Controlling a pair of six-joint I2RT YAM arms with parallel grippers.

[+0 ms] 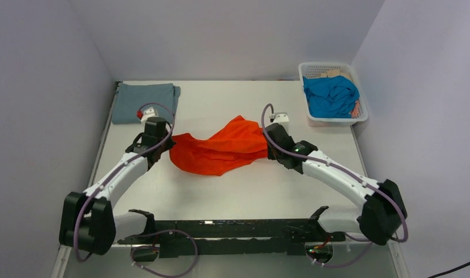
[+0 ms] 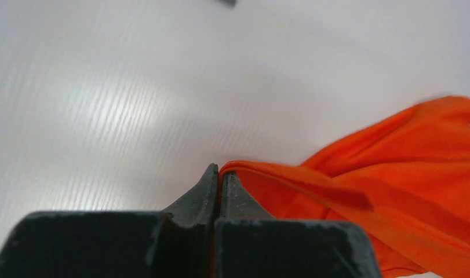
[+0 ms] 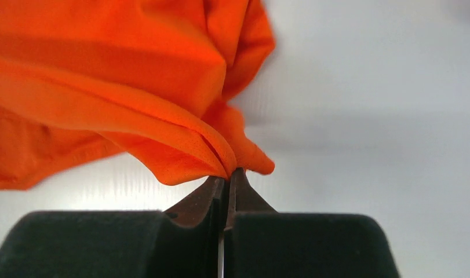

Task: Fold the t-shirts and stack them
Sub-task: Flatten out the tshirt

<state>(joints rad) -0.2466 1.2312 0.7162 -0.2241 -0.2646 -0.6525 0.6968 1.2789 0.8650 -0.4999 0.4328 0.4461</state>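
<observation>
Both my claws clamp the crumpled bright orange fabric t-shirt (image 1: 218,152) mid-frame, left gripper (image 2: 219,174) at its left end, right gripper (image 3: 228,176) at its right. I see a folded grey-blue fabric t-shirt (image 1: 145,99) upper left and a turquoise fabric t-shirt (image 1: 331,95) in the white plastic lattice basket (image 1: 313,68) upper right.

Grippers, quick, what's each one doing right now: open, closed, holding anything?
Left gripper: closed, pinching one end of the orange t-shirt.
Right gripper: closed, pinching the other end of the same shirt.
</observation>
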